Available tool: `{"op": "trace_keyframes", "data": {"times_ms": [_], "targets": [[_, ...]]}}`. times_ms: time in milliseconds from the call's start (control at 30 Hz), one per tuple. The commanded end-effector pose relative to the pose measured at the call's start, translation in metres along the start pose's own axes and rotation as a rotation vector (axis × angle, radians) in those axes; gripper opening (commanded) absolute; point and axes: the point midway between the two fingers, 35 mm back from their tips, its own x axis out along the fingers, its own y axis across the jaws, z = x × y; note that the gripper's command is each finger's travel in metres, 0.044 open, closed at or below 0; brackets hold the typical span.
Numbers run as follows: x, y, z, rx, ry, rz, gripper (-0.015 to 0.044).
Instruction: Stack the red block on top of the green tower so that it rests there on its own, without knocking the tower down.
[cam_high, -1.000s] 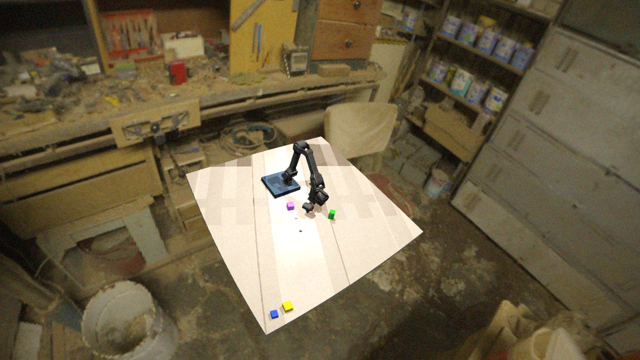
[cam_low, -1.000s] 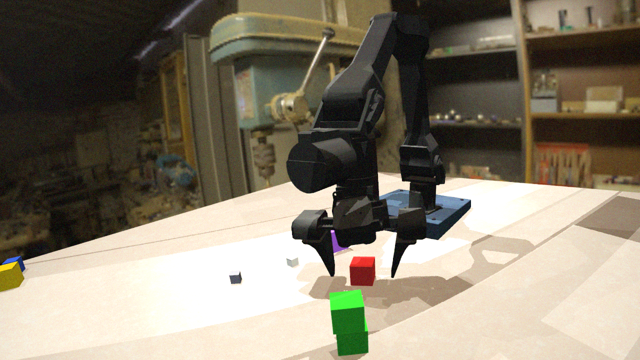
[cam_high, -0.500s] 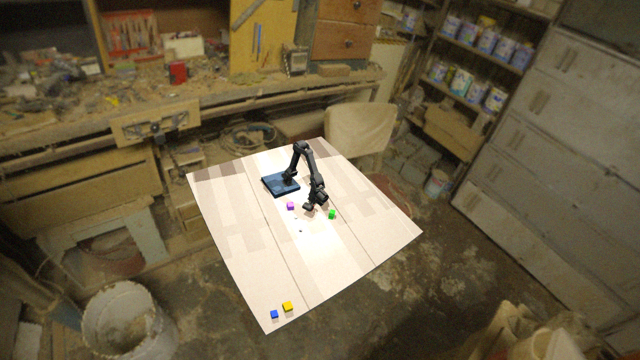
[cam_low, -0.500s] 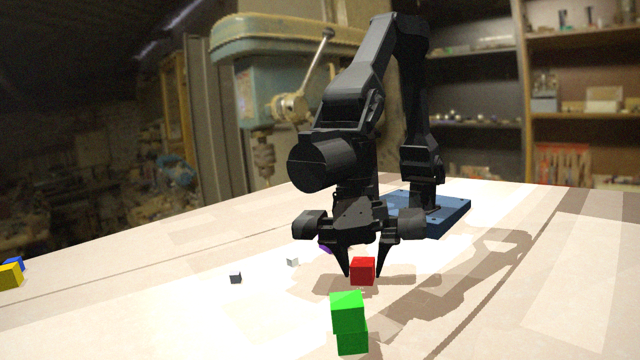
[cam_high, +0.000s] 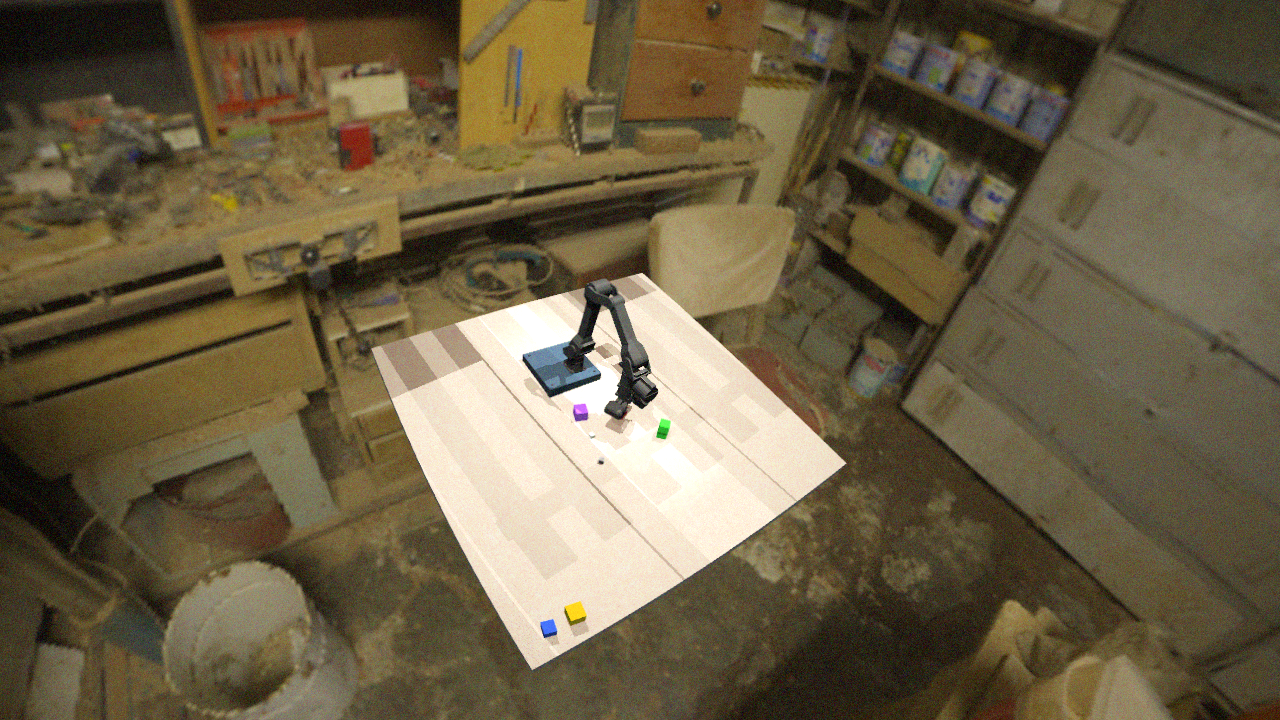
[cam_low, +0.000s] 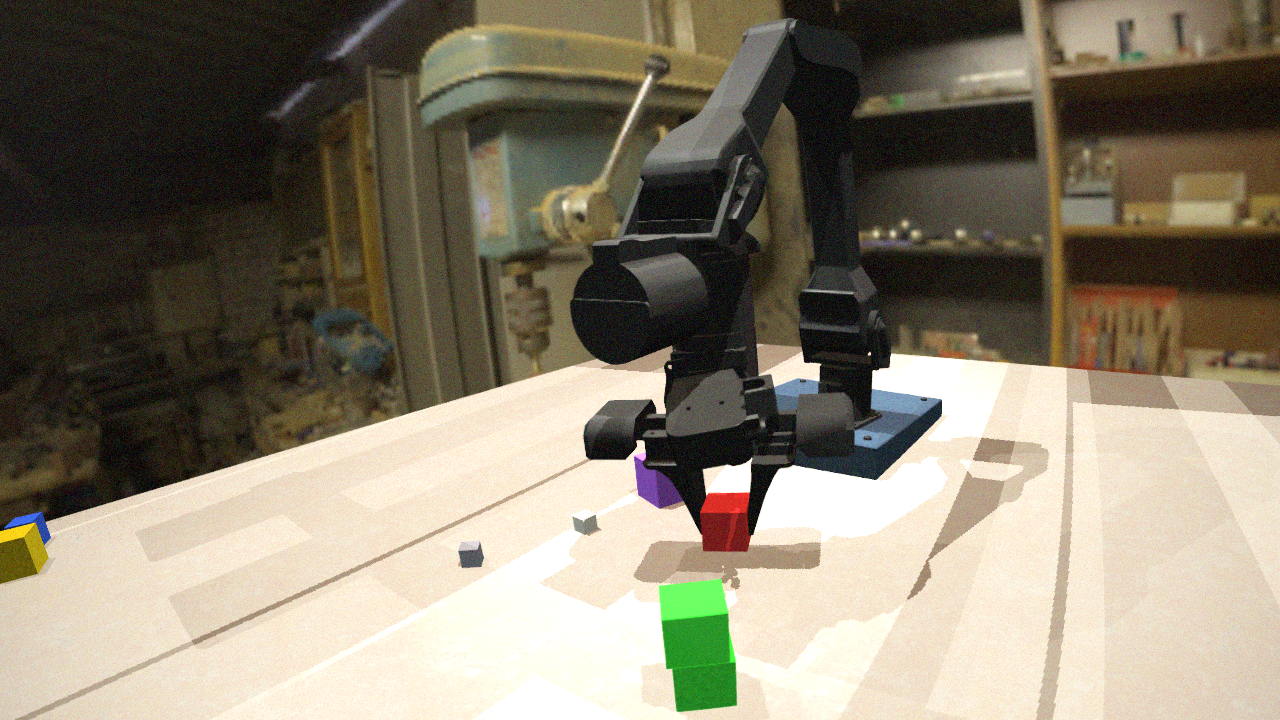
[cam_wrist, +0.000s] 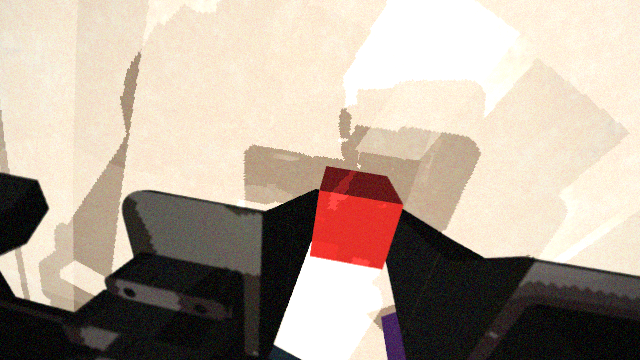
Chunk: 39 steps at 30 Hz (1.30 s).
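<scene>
While end effector (cam_low: 723, 530) pinches red block (cam_low: 725, 521) on table, green tower (cam_low: 697, 644) nearby.

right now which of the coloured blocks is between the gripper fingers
The red block: the gripper is shut on its two sides. The purple block, green tower and yellow block all stand apart, untouched.

the gripper (cam_high: 620, 408) hides the red block from above.

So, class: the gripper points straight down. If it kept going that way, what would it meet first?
The table. The gripper is shut on the red block, which sits at or barely above the surface.
</scene>
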Motion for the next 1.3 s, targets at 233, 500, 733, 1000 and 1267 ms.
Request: {"op": "trace_keyframes", "data": {"times_ms": [233, 500, 733, 1000, 1267], "targets": [[-0.061, -0.001, 0.003, 0.001, -0.022, -0.006, 0.0000], [-0.098, -0.001, 0.002, 0.001, -0.022, -0.006, 0.0000], [-0.101, -0.001, 0.002, 0.004, -0.020, -0.007, 0.0000], [-0.108, -0.002, 0.019, 0.001, -0.023, -0.007, 0.0000], [-0.113, -0.002, 0.049, 0.001, -0.025, -0.007, 0.0000]]}}
